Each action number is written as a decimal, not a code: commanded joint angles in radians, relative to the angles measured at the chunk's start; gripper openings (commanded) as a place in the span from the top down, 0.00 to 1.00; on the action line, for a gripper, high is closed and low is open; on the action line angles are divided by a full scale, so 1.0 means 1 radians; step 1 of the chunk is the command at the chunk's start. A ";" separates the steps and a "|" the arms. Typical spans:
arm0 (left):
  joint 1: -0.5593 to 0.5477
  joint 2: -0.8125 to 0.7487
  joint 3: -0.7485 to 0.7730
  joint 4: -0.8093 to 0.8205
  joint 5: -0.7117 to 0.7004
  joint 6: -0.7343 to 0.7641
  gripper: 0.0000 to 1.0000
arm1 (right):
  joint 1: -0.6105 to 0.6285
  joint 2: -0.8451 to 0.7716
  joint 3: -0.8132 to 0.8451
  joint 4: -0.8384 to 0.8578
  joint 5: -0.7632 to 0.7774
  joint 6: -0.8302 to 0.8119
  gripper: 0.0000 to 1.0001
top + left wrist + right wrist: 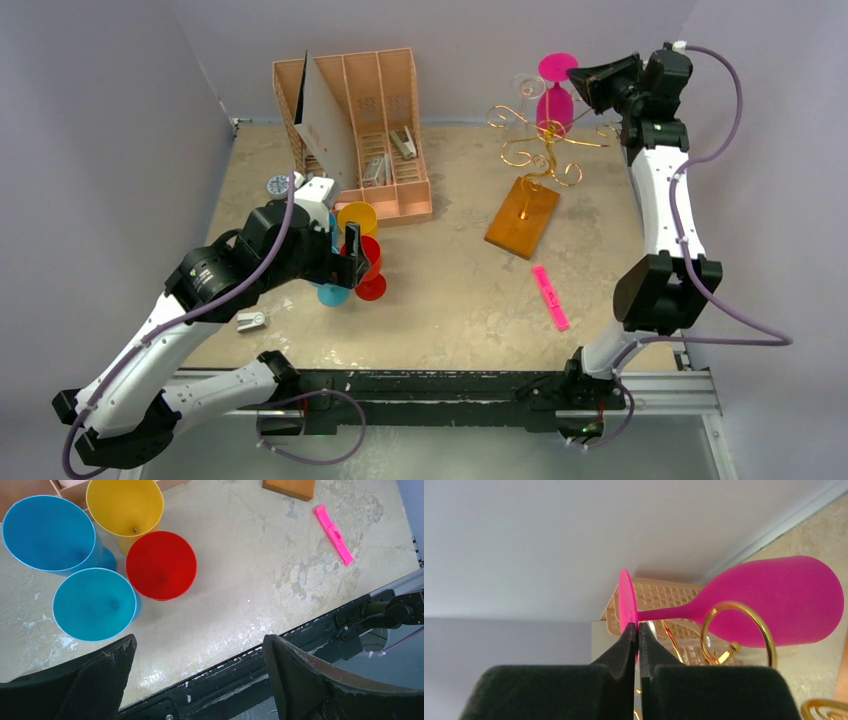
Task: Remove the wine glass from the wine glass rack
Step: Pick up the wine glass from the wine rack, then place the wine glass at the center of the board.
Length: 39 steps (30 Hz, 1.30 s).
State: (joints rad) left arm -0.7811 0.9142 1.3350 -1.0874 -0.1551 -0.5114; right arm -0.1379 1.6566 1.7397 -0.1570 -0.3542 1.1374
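Evidently the grasp is made and the pull-off is the step in hand. At the far right of the surface (450, 290) stands the wine glass rack (540, 160). The pink wine glass (555, 100) hangs bowl-down among its gold arms. The right claw (638, 630) is clenched on the rim of the glass's foot. Next, I judge, the glass must be carried clear of the rack. The left claw (197, 645) gapes, released, above coloured cups (161, 565). The stem is already off its wire.
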 commanded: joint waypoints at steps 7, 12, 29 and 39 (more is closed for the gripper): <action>-0.002 -0.025 0.014 -0.014 -0.003 0.002 0.05 | -0.005 0.026 0.126 0.149 0.101 -0.080 1.00; -0.001 -0.021 0.012 -0.012 0.007 0.001 0.05 | -0.005 -0.053 0.062 0.194 0.227 -0.273 1.00; -0.001 0.009 -0.011 0.042 0.051 0.019 0.05 | -0.010 -0.413 -0.120 -0.059 0.305 -0.621 1.00; -0.001 0.002 -0.025 0.063 0.042 0.001 0.05 | -0.011 -0.595 -0.189 -0.255 0.279 -0.656 1.00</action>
State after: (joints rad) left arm -0.7815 0.9287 1.3163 -1.0679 -0.1074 -0.5056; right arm -0.1452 1.1267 1.5551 -0.3351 -0.0441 0.5190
